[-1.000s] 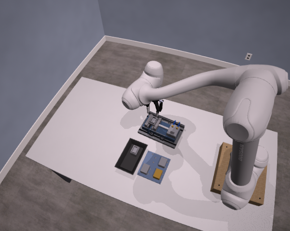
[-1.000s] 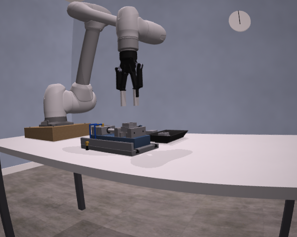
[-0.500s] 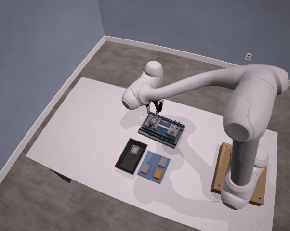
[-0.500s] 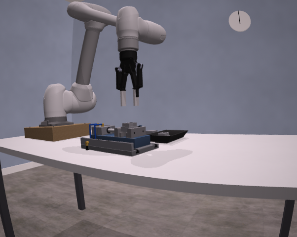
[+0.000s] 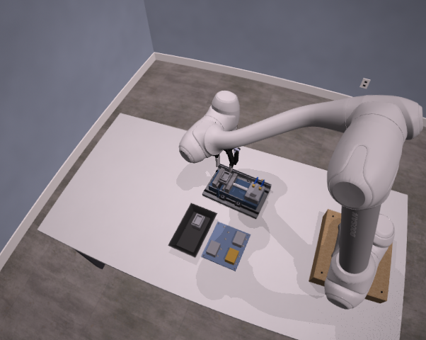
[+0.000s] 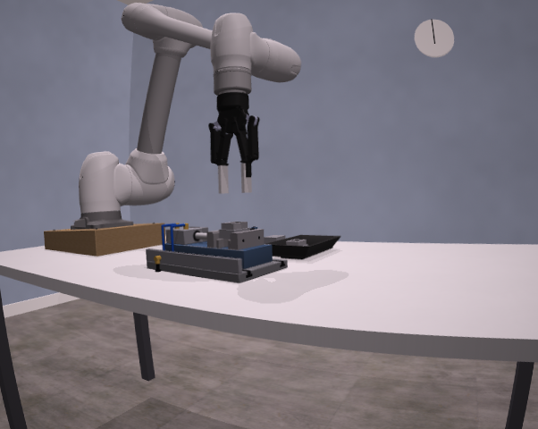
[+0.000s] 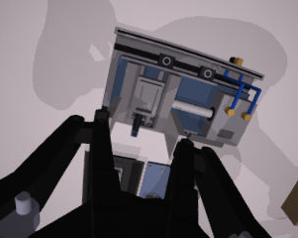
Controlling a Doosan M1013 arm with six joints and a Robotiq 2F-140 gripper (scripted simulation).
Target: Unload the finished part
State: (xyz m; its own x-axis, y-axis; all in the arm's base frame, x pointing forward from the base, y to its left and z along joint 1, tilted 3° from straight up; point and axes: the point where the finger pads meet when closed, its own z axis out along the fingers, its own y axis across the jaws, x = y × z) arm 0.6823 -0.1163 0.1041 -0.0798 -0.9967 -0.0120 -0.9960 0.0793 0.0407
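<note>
The grey finished part (image 5: 223, 178) sits between the jaws of the vise (image 5: 237, 188) in the middle of the table. It also shows in the exterior view (image 6: 233, 226) and in the wrist view (image 7: 148, 95), pocket up. My gripper (image 6: 233, 184) hangs well above the vise, pointing down, with its fingers partly open and nothing between them. In the wrist view the fingertips frame the vise from above. The black outfeed tray (image 5: 192, 229) lies in front of the vise and holds one grey pocketed part (image 5: 198, 220).
A blue fixture plate (image 5: 226, 246) beside the tray carries two grey blocks and one orange block (image 5: 231, 255). The arm's wooden base (image 5: 352, 252) stands at the table's right. The vise has blue tubing and yellow fittings (image 5: 259, 182) at its right end.
</note>
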